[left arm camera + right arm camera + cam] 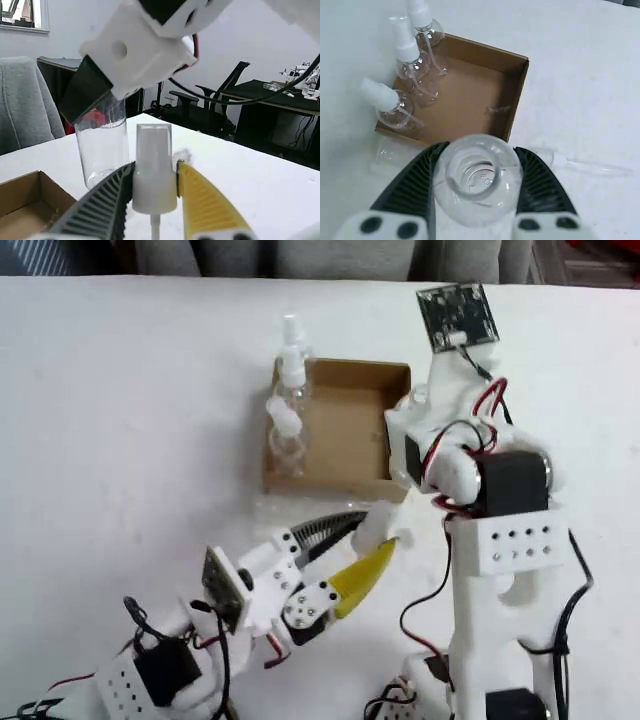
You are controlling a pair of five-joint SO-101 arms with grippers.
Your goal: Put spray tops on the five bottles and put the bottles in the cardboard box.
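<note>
I count three capped bottles (400, 107) standing in the box (517, 95), along one wall. My right gripper (480, 150) pinches one open bottle (477, 185), and my left gripper (155, 167) pinches one spray top (154, 150).

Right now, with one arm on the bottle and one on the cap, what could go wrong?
1. The spray top in the left gripper sits beside the open bottle, not over its mouth; its thin tube may miss the neck.
2. The right gripper crowds that mouth, so the arms could collide.

Office with desks (265, 97) and chairs (22, 102)
</note>
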